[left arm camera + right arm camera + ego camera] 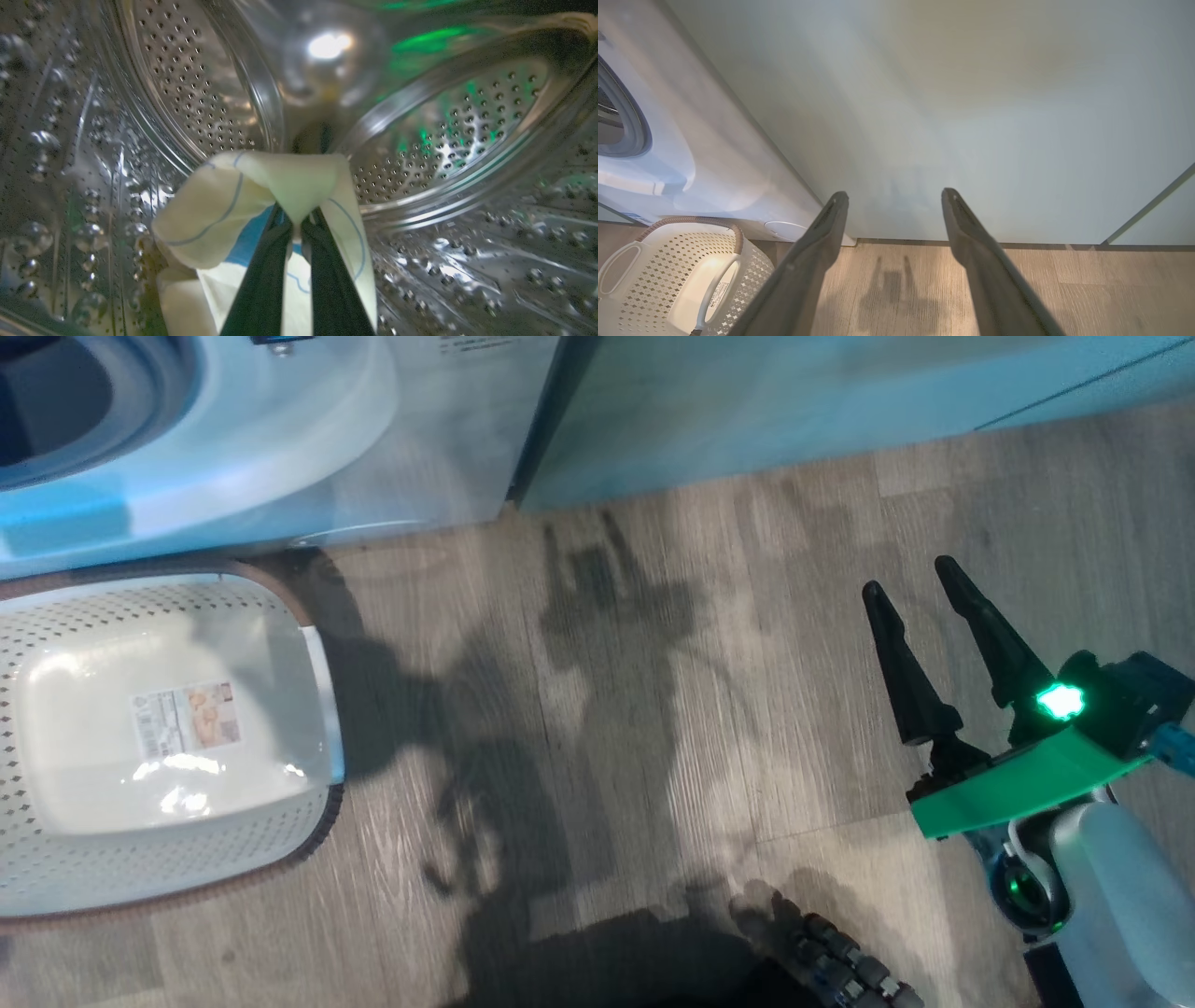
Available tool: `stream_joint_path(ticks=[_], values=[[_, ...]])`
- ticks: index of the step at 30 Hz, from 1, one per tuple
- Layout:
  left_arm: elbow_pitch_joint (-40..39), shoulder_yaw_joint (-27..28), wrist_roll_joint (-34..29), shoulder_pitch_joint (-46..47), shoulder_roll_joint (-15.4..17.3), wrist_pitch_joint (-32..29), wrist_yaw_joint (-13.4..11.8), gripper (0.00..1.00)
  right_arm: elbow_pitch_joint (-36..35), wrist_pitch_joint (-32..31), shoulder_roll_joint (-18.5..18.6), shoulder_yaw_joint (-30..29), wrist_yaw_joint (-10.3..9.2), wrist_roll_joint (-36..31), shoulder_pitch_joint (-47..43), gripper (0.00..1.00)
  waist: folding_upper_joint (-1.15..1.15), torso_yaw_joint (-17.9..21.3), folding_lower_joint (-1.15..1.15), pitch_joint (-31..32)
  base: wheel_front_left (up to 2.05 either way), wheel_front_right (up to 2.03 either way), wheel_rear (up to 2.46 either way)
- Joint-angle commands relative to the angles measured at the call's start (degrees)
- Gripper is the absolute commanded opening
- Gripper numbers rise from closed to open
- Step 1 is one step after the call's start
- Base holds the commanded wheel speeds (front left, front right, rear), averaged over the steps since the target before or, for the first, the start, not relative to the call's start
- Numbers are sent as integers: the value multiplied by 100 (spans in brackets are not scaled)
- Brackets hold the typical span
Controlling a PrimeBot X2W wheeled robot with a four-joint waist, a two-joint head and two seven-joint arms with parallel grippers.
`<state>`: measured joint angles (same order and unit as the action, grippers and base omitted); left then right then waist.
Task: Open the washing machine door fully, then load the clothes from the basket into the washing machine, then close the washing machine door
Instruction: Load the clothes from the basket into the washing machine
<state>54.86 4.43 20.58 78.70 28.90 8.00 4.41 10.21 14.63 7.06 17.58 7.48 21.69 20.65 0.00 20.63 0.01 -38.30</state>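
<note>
Left end effector (296, 218) pinches clothes (210, 210) inside washing machine (467, 116).

Bare floor (607, 709) lies open between the basket (140, 859) at the near left and the spread right gripper (909, 576) at the right, while the washing machine (280, 429) and cabinet (794, 411) wall off the far side.

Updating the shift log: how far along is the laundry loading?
Done: the basket looks empty, just its label. In hand: the left gripper, shut on a yellow garment, is inside the drum. Left: let go, pull out, close the door. The right gripper hangs open.
</note>
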Motion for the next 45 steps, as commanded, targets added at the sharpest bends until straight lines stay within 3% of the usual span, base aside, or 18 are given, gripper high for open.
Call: stream_joint_path(ticks=[1, 7, 9, 11, 12, 24, 31, 34, 39, 45], values=[[-110, 10, -72, 188, 374, 182, -47, 0, -164, 37, 23, 83, 1, 50, -24, 100, 0, 30, -1, -31, 0, 0, 0], [229, -6, -114, 379, 376, 616, -36, 0, -141, 37, -7, 76, 1, 50, -2, 100, 0, 46, -1, -59, 0, 0, 0], [354, -37, -134, 377, 360, 649, -14, 39, -131, 37, -14, 76, 1, 46, 0, 100, 0, 40, -1, -41, 0, 0, 0], [519, -29, -102, 368, 325, 664, 6, 88, -123, 37, -14, 73, 1, 42, 0, 100, 0, 31, -1, -12, 0, 0, 0], [621, -16, -66, 355, 299, 667, 26, 100, -117, 37, -10, 69, 1, 41, -1, 100, 0, 25, -1, 13, 0, 0, 0], [1517, -379, 234, -131, -49, 31, 300, 100, -58, 37, 61, -56, 1, 8, -250, 100, 0, -146, -1, 679, 0, 0, 0], [1030, -1170, 799, -867, -276, -585, 306, 100, -24, 37, 122, -158, 1, -21, -513, 100, 0, -328, -1, 1255, 0, 0, 0], [648, -1597, 1082, -1288, -194, -740, 306, 100, -3, 37, 154, -186, 1, -32, -644, 100, 0, -405, -1, 1509, 0, 0, 0], [176, -2074, 1498, -1969, 26, -571, 307, 100, 14, 37, 207, -238, 1, -47, -853, 100, 0, -515, -1, 1939, 0, 0, 0], [-170, -2352, 1850, -2834, 102, 116, 307, 100, 25, 37, 280, -350, 1, -66, -1118, 100, 0, -710, -1, 2401, 0, 0, 0]])
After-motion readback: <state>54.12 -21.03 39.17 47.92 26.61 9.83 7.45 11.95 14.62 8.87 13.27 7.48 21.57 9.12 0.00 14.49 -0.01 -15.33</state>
